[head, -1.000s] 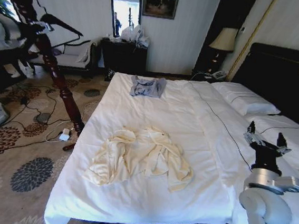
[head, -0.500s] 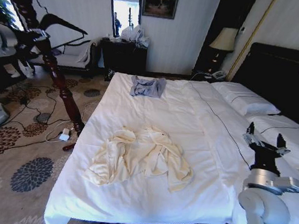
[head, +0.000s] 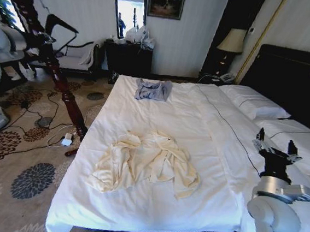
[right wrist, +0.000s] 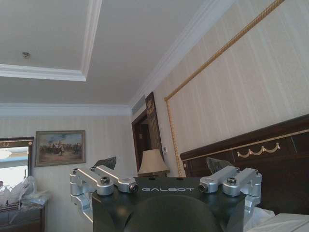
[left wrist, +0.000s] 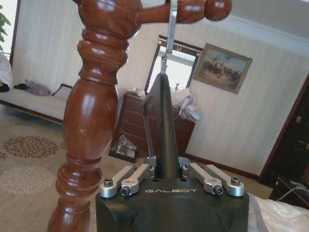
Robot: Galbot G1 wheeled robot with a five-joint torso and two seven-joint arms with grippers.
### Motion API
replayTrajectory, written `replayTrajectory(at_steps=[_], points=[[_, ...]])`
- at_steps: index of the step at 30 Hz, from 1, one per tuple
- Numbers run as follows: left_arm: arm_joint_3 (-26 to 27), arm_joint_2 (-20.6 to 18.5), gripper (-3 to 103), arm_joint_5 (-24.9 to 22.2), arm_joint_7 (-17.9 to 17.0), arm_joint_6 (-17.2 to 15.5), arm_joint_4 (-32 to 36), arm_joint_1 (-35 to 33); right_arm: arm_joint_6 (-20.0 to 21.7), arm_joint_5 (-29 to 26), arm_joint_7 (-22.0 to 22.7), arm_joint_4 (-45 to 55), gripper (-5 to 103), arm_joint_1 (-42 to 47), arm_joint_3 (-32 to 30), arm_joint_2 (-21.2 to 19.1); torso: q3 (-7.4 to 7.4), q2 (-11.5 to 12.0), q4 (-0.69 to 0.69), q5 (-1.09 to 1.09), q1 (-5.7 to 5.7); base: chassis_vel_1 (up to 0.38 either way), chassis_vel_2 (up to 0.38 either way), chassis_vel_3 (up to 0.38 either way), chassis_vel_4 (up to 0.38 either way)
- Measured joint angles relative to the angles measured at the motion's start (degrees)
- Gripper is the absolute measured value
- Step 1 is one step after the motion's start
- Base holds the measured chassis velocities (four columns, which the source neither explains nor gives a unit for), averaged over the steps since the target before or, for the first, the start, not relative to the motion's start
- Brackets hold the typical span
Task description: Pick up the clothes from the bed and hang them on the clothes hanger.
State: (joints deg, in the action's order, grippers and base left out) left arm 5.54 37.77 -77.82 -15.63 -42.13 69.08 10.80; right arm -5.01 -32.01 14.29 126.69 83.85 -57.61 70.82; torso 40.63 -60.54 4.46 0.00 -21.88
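From the head camera I see the clothes (head: 146, 164) heaped on the bed (head: 198, 120), untouched; my right gripper (head: 275, 148) waits above the bed's right side. Left wrist camera: my left gripper (left wrist: 172, 180) is clamped on the clothes hanger (left wrist: 164, 130), whose hook sits at the wooden stand (left wrist: 99, 111). Right wrist camera: jaws spread wide, empty. I judge I'm fetching the hanger; next it must lift clear of the peg
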Motion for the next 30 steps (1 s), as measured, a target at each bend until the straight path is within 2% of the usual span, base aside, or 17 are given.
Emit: replayTrajectory(at_steps=[7, 10, 12, 20, 24, 25, 28, 29, 30], points=[[0.63, -0.25, 18, -0.49, 0.79, 0.0, 1.22, -0.09, -0.28, 0.28, 0.05, -0.4, 100, -0.1, 0.06, 0.08, 0.0, 0.0, 0.0, 0.0, 0.0, 0.0, 0.0, 0.0, 0.0], [1.23, -1.04, 18, -0.49, 3.33, 0.72, 3.43, -0.41, -0.3, 0.45, 0.11, -0.59, 100, -0.26, 0.21, 0.09, 0.0, 0.0, -0.01, -0.01, 0.0, 0.0, 0.0, 0.0, 0.0], [1.33, -1.17, 18, -0.48, 3.75, 0.99, 3.86, -0.41, -0.3, 0.48, 0.13, -0.63, 100, -0.29, 0.24, 0.09, 0.0, 0.0, -0.01, -0.01, 0.0, 0.0, 0.0, 0.0, 0.0], [3.72, -2.66, 18, -3.18, 7.23, 2.52, 12.07, -3.1, -0.6, 1.48, 0.14, -1.15, 100, -0.44, 0.79, 0.64, 0.0, 0.0, 0.01, 0.02, 0.0, 0.0, 0.0, 0.0, 0.0], [7.66, -4.9, 18, -6.3, 7.52, 3.43, 20.14, -11.43, -1.32, 2.04, 0.09, -1.85, 100, -0.23, 0.87, 0.73, -0.01, 0.0, -0.01, 0.0, 0.01, 0.0, 0.0, 0.0, 0.0], [7.66, -4.9, 18, -6.3, 7.52, 3.43, 20.14, -11.43, -1.32, 2.04, 0.09, -1.85, 100, -0.23, 0.87, 0.73, -0.01, 0.0, -0.01, 0.0, 0.01, 0.0, 0.0, 0.0, 0.0], [10.78, -7.4, 18, -7.09, 7.79, 5.28, 27.25, -20.81, -1.65, 2.05, 0.27, -2.75, 100, -0.1, 1.1, 0.18, 0.0, 0.0, 0.01, -0.03, 0.0, 0.0, 0.0, 0.0, 0.0], [10.78, -7.4, 18, -7.09, 7.79, 5.28, 27.25, -20.81, -1.65, 2.05, 0.27, -2.75, 100, -0.1, 1.1, 0.18, 0.0, 0.0, 0.01, -0.03, 0.0, 0.0, 0.0, 0.0, 0.0], [12.17, -8.23, 18, -7.4, 7.92, 6.15, 29.84, -24.33, -1.64, 1.9, 0.57, -3.14, 100, -0.15, 1.44, -0.17, -0.01, 0.0, 0.01, 0.02, 0.0, 0.0, 0.0, 0.0, 0.0]])
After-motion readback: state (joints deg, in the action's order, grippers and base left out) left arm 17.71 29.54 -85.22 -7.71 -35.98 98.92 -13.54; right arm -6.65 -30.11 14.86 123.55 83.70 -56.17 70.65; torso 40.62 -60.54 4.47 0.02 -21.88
